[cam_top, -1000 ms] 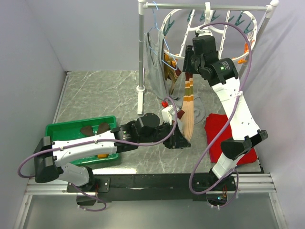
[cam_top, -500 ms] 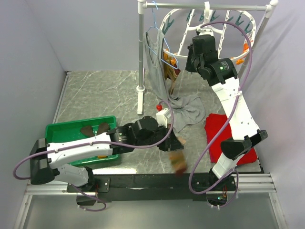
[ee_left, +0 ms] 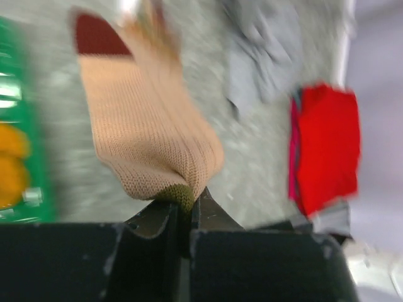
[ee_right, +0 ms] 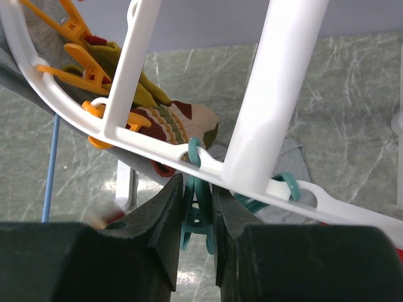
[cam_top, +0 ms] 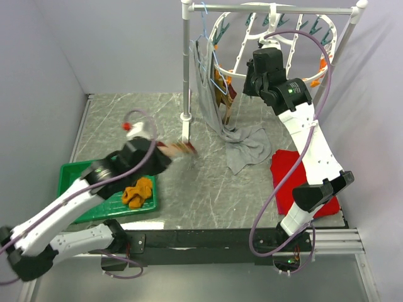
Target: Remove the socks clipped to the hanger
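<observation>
The left gripper (ee_left: 189, 211) is pinched tight on the olive cuff of a tan sock (ee_left: 148, 126). The sock fans out ahead of the fingers, its dark red toe patch at the far end, and it is clear of any clip. From the top camera, that arm is out over the table (cam_top: 126, 119) just beside the green tray (cam_top: 75, 171). The sock is a blurred streak at the fingertips, low and well apart from the rack. A mustard-orange sock (cam_top: 137, 192) lies bunched in the tray's near right corner.

Up top, the right gripper (ee_right: 196, 211) sits right under the rim of the white hanger (ee_right: 157, 146). Its fingers are drawn in narrow, with a teal clip (ee_right: 203, 201) squeezed between them. Just left of it a striped sock (ee_right: 171, 123) hangs below the ring beside an orange clip (ee_right: 99, 139), close to the fingertips but not touching them. An olive sock (ee_right: 135, 82) hangs further along the rim, among more orange clips.

The grey tank top (cam_top: 214, 107) hangs beside the hanger, and its hem pools on the table. A red cloth (cam_top: 289, 179) lies flat on the right side of the table, near the right arm.
</observation>
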